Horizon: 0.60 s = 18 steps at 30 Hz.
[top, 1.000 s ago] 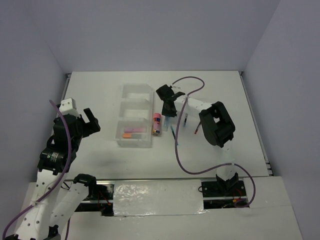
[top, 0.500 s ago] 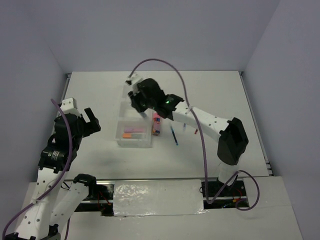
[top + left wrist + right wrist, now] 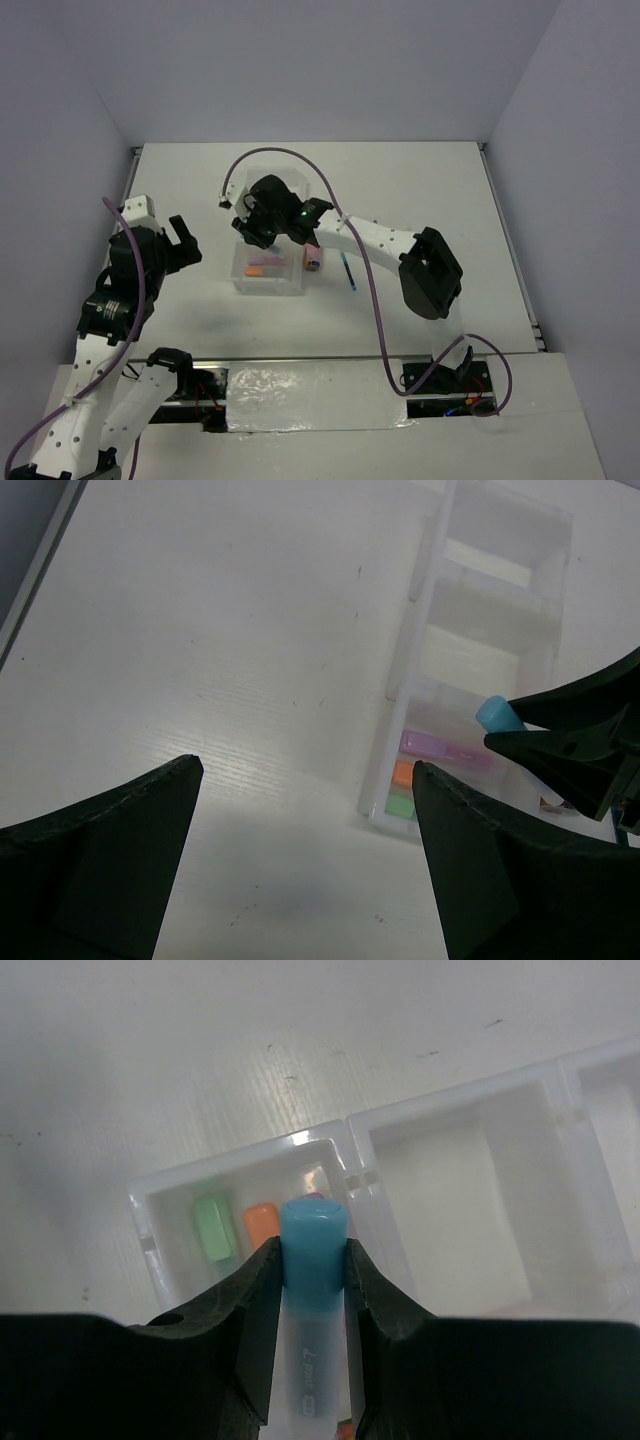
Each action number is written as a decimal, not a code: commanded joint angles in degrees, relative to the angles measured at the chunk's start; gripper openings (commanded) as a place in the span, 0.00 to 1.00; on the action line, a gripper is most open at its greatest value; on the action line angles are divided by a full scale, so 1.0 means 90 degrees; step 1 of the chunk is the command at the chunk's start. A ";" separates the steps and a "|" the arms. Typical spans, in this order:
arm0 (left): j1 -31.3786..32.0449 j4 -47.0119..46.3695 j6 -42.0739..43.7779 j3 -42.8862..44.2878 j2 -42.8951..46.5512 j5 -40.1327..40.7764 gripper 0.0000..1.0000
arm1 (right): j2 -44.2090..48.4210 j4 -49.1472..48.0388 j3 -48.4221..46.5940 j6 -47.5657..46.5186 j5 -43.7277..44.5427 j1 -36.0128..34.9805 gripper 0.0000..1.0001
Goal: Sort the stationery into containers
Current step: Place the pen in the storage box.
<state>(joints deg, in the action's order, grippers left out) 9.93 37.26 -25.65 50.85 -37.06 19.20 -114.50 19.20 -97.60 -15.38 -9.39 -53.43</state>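
Right tool (image 3: 314,1260) moved left over near compartment of tray (image 3: 452,1097), clenched on blue highlighter (image 3: 313,1235), left tool (image 3: 305,770) released, hovering left of tray

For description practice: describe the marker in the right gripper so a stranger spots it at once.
Find the white three-part tray; the right gripper hangs over its filled end. The marker pinched there has a light blue cap; the green one, orange one and pink one lie in the tray.

Robot lab cell: white table (image 3: 430,180) boxed in by plain grey walls (image 3: 300,70).
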 commanded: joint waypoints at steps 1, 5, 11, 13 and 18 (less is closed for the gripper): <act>-0.0010 -0.0233 0.0028 0.0033 0.0026 0.0005 0.99 | 0.0134 -0.0034 -0.0210 -0.0147 -0.0402 -0.0059 0.12; -0.0010 -0.0243 0.0037 0.0014 0.0055 0.0005 0.99 | 0.0202 -0.0141 -0.0064 -0.0069 -0.0509 -0.0069 0.14; -0.0010 -0.0233 0.0037 0.0033 0.0026 -0.0005 0.99 | 0.0251 -0.0200 -0.0131 0.0009 -0.0588 -0.0060 0.15; -0.0010 -0.0233 0.0037 0.0014 0.0045 -0.0005 0.99 | 0.0193 -0.0113 -0.0258 -0.0010 -0.0627 -0.0060 0.16; -0.0010 -0.0233 0.0037 0.0014 0.0075 -0.0005 0.99 | 0.0124 -0.0063 -0.0347 -0.0010 -0.0627 -0.0069 0.18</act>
<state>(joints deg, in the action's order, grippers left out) 9.93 37.26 -25.65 50.85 -36.95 19.20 -114.50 19.33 -97.73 -15.51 -14.22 -53.65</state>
